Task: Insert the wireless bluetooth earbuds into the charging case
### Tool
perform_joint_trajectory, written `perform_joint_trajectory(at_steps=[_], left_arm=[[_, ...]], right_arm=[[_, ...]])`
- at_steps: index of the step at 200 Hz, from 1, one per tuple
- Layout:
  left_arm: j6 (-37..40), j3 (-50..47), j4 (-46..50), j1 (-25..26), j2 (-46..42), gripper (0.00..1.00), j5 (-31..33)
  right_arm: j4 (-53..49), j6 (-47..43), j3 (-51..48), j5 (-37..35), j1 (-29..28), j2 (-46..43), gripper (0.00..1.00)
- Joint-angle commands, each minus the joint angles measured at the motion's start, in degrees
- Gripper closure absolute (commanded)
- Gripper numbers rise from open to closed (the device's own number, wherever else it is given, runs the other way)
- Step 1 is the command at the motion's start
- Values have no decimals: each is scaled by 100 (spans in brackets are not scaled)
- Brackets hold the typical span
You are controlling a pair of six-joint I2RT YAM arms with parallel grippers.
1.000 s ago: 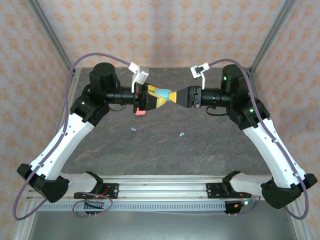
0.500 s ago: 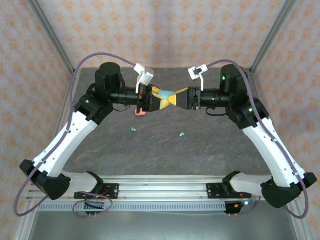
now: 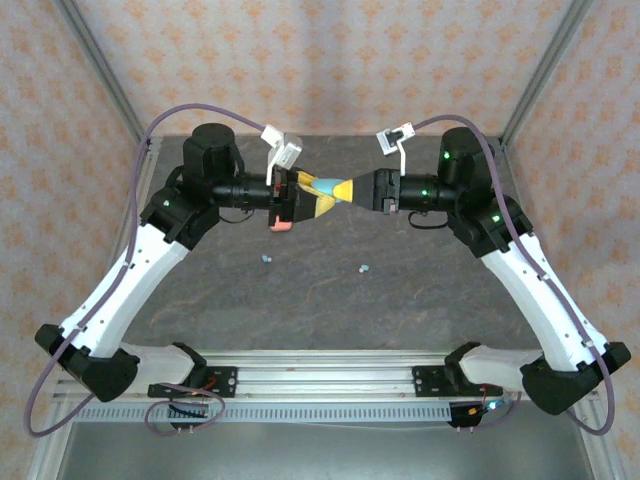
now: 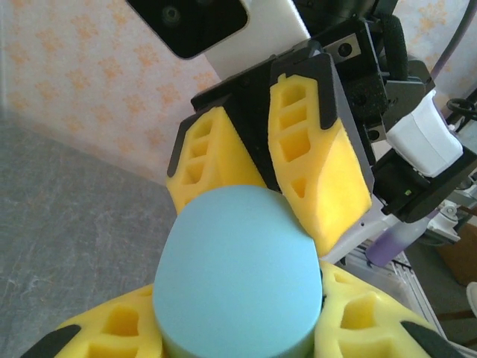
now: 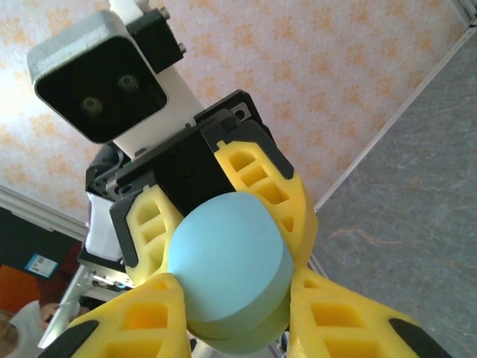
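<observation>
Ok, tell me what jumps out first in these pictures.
The left end effector and right end effector meet in mid-air over the far middle of the table, both clasping one light teal case between yellow fingers. Two tiny teal earbuds lie on it nearer the viewer, and a salmon-pink object shows beside the left end effector.

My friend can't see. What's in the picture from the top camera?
Two robot arms meet in mid-air, the left gripper and the right gripper both gripping one light teal case. Two tiny teal earbuds lie on the dark table below.
</observation>
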State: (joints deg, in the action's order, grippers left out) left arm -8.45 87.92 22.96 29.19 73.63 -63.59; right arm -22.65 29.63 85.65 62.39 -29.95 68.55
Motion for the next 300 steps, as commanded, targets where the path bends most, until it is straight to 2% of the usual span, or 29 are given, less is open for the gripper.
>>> perform_joint_trajectory(at_steps=[1, 28, 52, 77, 117, 140, 153, 164, 208, 274, 300], left_arm=[[376, -123, 39, 186, -153, 100, -277], [440, -187, 44, 184, -199, 100, -250], [467, -212, 55, 184, -228, 100, -214], [467, -223, 82, 138, -236, 100, -203], [482, -257, 93, 67, -235, 100, -228], [477, -284, 157, 1, -221, 100, -266], [477, -293, 188, -45, -209, 100, -315], [482, -290, 199, -82, -213, 100, -350], [528, -286, 253, -172, -184, 100, -449], [556, -248, 330, -197, -126, 100, -531], [555, -226, 347, -195, -122, 100, -548]], right_arm=[[864, 1018, -66, -608, 20, 159, 77], [828, 1340, -71, -947, 51, 149, 70], [814, 1478, -131, -1056, 51, 171, 58], [733, 1529, -193, -1261, 51, 140, 50], [368, 1558, -301, -1824, 98, 66, 46], [1039, 1591, -429, -1330, 113, 10, 43], [1293, 1255, -384, -816, 108, -43, 38], [1119, 787, -306, -559, 100, -160, 34], [-349, -963, 127, -473, -82, -340, 25], [-1178, -1823, 525, -713, -444, 46, 24], [-1340, -2020, 642, -849, -536, 205, 27]])
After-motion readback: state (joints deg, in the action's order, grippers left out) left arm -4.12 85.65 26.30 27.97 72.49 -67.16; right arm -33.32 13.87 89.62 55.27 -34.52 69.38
